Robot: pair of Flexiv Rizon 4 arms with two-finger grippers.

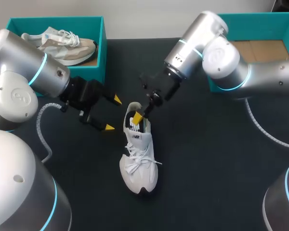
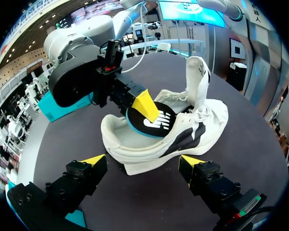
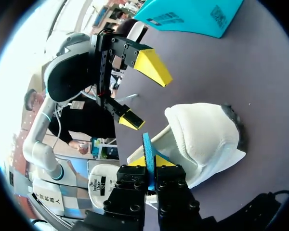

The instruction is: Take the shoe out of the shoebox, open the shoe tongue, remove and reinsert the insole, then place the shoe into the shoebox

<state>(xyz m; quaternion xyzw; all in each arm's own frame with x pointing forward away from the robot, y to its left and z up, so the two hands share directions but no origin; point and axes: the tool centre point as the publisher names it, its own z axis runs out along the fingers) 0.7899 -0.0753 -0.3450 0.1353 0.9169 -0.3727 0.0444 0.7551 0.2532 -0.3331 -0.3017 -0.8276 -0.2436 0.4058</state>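
- Head view, lowest in the frame: the white shoe [image 1: 138, 161] lies in the lower middle on the dark table [image 1: 212, 163], toe toward the bottom edge. It is out of any box, so I judge the first step done.
- Left of centre, just beside the heel, the left gripper [image 1: 111, 113] has its jaws wide apart and holds nothing.
- At centre frame the right gripper [image 1: 138, 116] is at the heel opening. In the right wrist view its fingers are pinched on the blue edge of the insole [image 3: 148, 150].
- In the left wrist view, ahead of the open fingers, the tongue [image 2: 198, 77] stands upright. The insole's heel end is raised above the collar and its front is inside. The tongue step looks done and the insole step midway. I cannot tell whether it is coming out or going back.
- Farthest, an empty shoebox [image 1: 258, 20] sits at upper right, and a second shoebox [image 1: 93, 72] at upper left holds a beige shoe [image 1: 62, 43]. Boxing the white shoe is left to do.
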